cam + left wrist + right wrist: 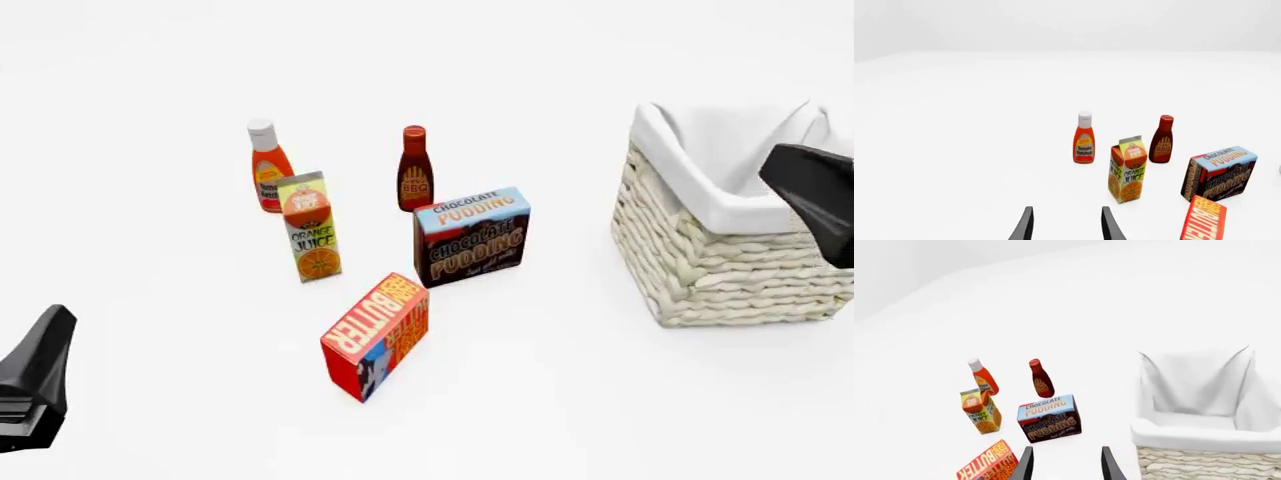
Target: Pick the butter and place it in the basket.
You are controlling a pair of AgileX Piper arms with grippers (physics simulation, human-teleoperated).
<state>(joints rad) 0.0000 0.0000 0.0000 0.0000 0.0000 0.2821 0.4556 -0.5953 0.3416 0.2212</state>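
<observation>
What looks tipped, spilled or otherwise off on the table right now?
Nothing stands out. The butter, pudding box, juice carton and both bottles stand intact, and the basket sits upright.

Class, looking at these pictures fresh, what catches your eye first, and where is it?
The large cream woven wicker basket with white liner dominates the right. The red rectangular butter carton stands nearest, in front of the dark brown chocolate pudding box. Both black grippers, left and right, hang open and empty.
</observation>
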